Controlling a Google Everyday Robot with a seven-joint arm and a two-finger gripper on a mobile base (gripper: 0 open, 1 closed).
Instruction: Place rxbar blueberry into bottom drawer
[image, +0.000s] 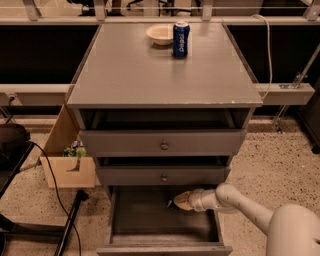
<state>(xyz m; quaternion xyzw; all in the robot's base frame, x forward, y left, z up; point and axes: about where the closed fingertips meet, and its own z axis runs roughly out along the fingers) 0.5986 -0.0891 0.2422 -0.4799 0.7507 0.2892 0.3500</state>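
The bottom drawer (150, 226) is pulled out at the foot of the grey cabinet, its plain grey floor showing. My gripper (176, 203) reaches in from the right on a white arm (240, 206) and hangs low over the drawer's back right part, just under the middle drawer's front. A small dark sliver shows at its tip. I cannot tell whether that is the rxbar blueberry, and no bar lies on the visible drawer floor.
Two shallower drawers with round knobs (164, 145) sit partly open above. A blue soda can (181, 39) and a white bowl (160, 34) stand at the back of the cabinet top. A cardboard box (67, 170) and a black cable (55, 200) lie on the floor at left.
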